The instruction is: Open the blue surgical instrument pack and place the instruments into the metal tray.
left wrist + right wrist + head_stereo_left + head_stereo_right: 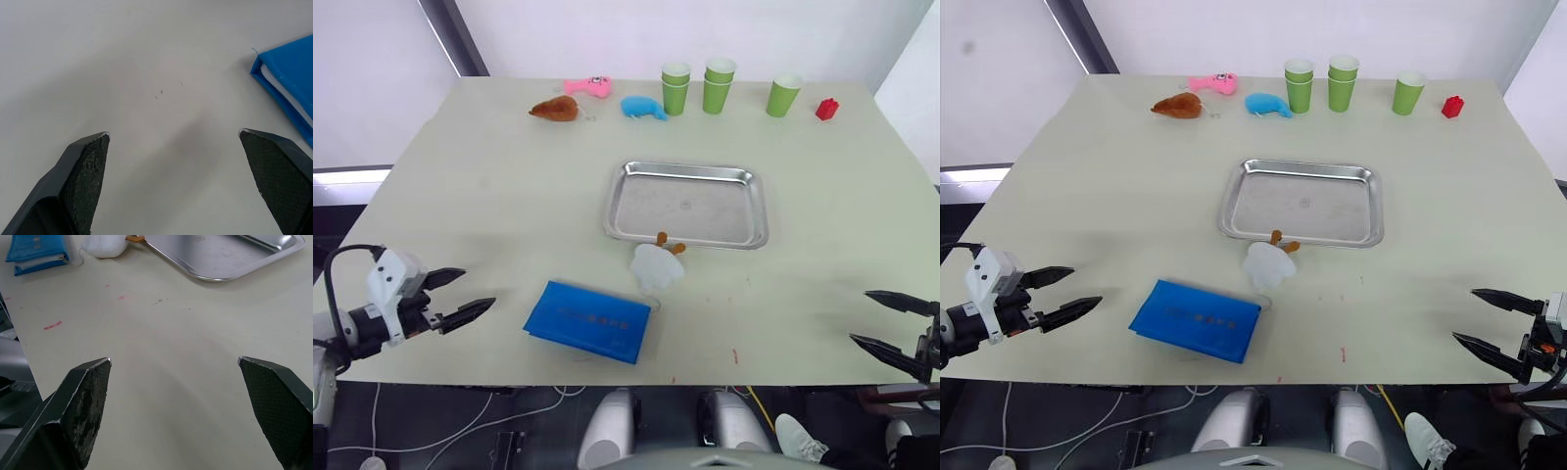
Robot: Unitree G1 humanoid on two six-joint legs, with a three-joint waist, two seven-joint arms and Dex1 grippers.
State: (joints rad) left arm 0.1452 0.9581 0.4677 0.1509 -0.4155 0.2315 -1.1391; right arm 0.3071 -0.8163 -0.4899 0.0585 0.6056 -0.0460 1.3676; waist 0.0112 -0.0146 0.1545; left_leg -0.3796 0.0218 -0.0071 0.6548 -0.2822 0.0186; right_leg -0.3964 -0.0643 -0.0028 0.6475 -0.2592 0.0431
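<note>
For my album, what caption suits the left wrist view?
Open left tool hovers over the table beside the closed blue pack.

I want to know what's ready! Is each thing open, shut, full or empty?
Pack: shut, flat on the table.
Tray: empty.
Left hand: open, holding nothing.
Right hand: open, holding nothing.
Cups: upright; two are stacked pairs.
</note>
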